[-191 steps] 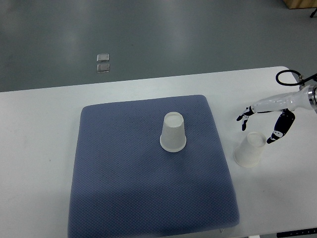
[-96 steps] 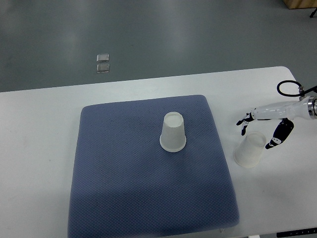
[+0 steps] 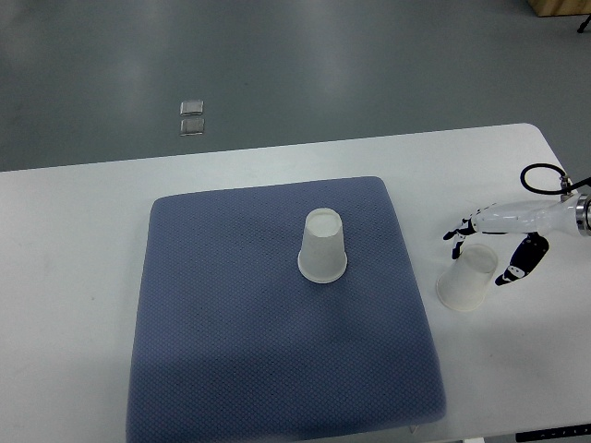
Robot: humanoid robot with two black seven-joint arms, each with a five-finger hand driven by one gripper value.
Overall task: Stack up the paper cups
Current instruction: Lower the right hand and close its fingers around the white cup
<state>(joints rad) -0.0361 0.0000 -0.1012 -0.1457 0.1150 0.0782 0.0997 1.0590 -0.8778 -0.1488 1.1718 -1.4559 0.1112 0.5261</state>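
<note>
- One hand is on the job: the right hand [image 3: 489, 242] reaches in from the right edge, fingers spread and holding nothing, poised right over the base of the nearer paper cup [image 3: 465, 278].
- Fingertips sit on the far-left side of that cup's base and the dark thumb on its right; whether any of them touch the paper, I cannot tell.
- That cup stands mouth-down on the bare white table [image 3: 74, 277], leaning a little, just right of the blue mat [image 3: 231, 360].
- The second paper cup [image 3: 322, 245] stands mouth-down too, near the middle of the mat, well apart to the left.
- No left arm shows anywhere.
- My read: this is the grasp step, with stacking not yet begun.
- Next, the fingers need to close gently on the cup's upper wall, since thin paper crushes easily, then lift clear, carry left and lower squarely over the mat cup.
</note>
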